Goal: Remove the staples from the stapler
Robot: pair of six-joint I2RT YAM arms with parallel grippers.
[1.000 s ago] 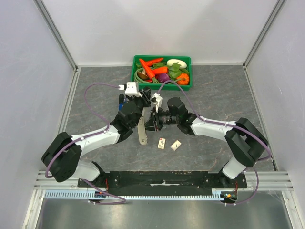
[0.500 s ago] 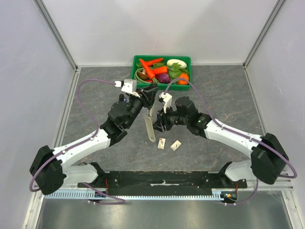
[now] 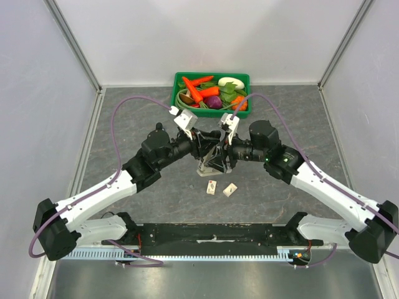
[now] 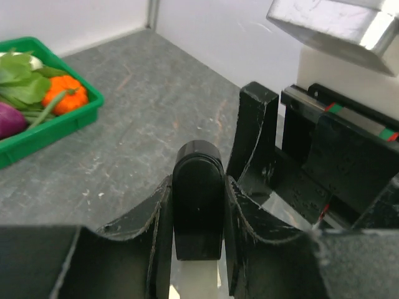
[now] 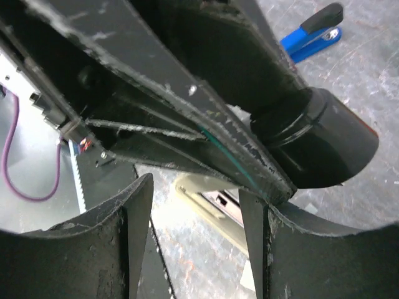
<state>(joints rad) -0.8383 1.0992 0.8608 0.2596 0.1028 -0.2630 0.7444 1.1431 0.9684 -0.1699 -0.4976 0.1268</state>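
Stapler [image 4: 198, 218] is held near the middle of the worktop [image 3: 299, 118], where the two arms meet. The left end effector [image 4: 198, 184] is clamped on its glossy, rounded black end, and smooth cream-white body is seen just below the grip. The fingers of the right end effector [image 5: 197, 187] are spread apart, and the cream body with a metal channel is seen through the gap beyond them. Whether the stapler's lower end touches the worktop cannot be told.

Towards the near edge, just in front of the stapler, two small cream blocks [image 3: 212, 186] [image 3: 230, 189] are laid side by side. Dark marks are carried on them, too small to be read. The worktop is a dark grey, mottled, stone-like surface with pale scratches.

Further off, a blue stapler [image 5: 310, 32] with a black top lever and a bright metal nose is seen lying on the worktop. At the middle of the far edge a green plastic tray [image 4: 56, 131] is set, filled with toy vegetables [image 3: 198, 87]: orange carrots, green leaves, a purple piece and a white one.
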